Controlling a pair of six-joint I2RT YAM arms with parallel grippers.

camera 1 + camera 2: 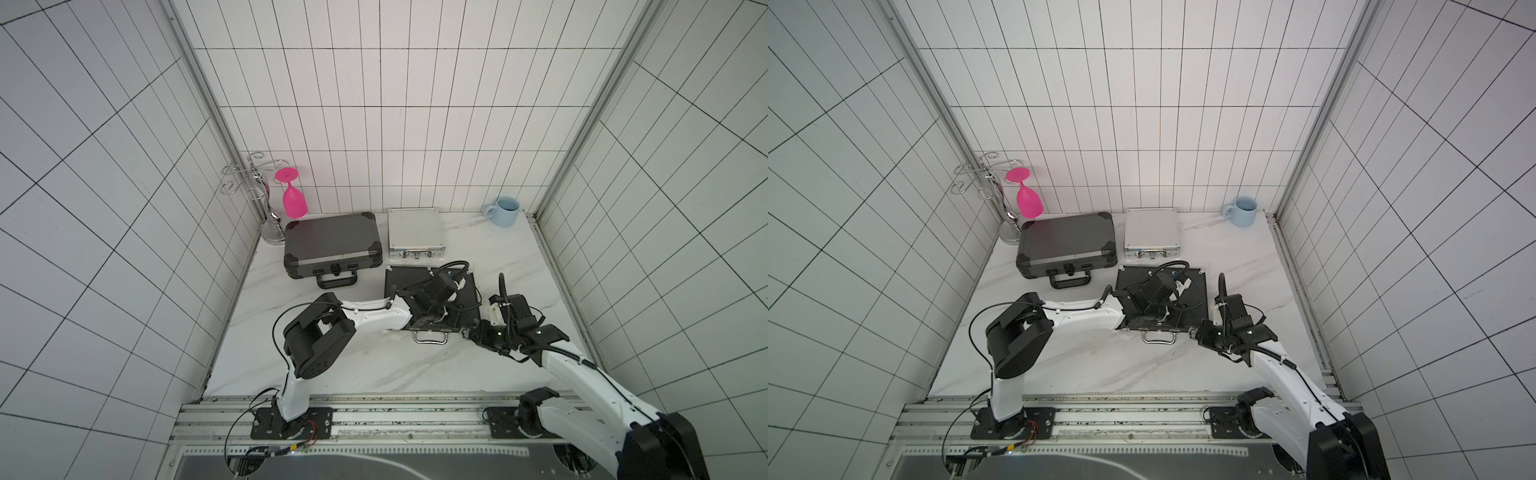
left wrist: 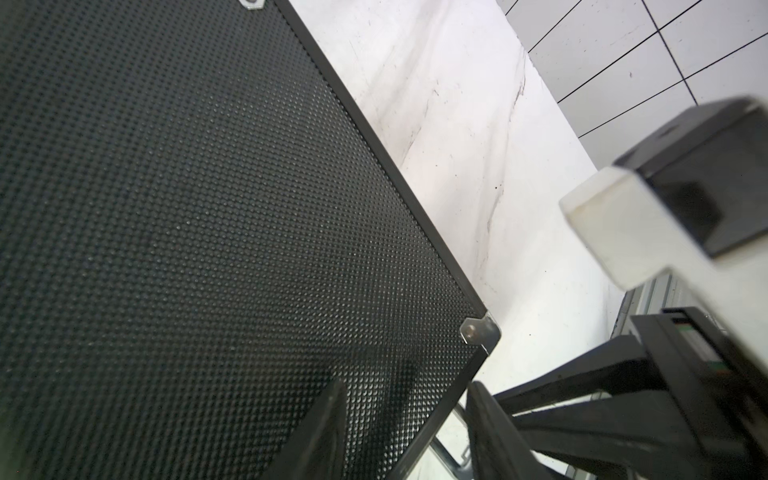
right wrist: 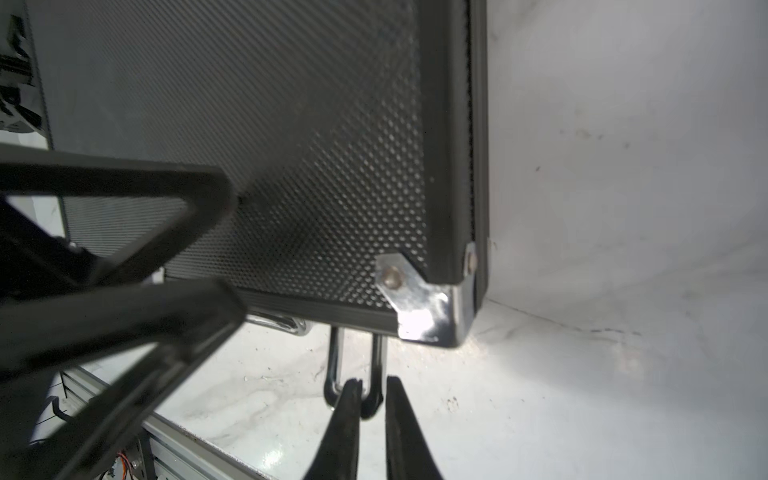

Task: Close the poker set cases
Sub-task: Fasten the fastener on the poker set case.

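All three cases lie flat on the counter (image 1: 374, 370) with their lids down. The grey case (image 1: 332, 243) sits at the back left, its carry grip facing the robot. The silver case (image 1: 415, 232) is just beside it on the right, not touching. The black case (image 1: 397, 280) lies nearer the robot, in front of the silver one. The left hand (image 2: 405, 388) hangs low over the black case's dimpled lid by its front edge. Its fingers (image 2: 322, 432) are apart, one above the lid and the other out past the edge, with nothing clamped between them; whether either touches the lid I cannot tell. The right hand (image 3: 372, 392) is down by the counter just off that case's near right corner (image 3: 432, 316). Its fingers (image 3: 401, 432) are drawn almost together, leaving only a slit. The chrome latch loop shows in line with that slit, but I cannot tell whether they touch it. In the right wrist view the seam along the case's side is a thin dark line. A blue mug (image 1: 505, 211) stands at the back right. A pink glass (image 1: 294, 201) hangs upside down from a chrome rack (image 1: 257, 183) at the back left.
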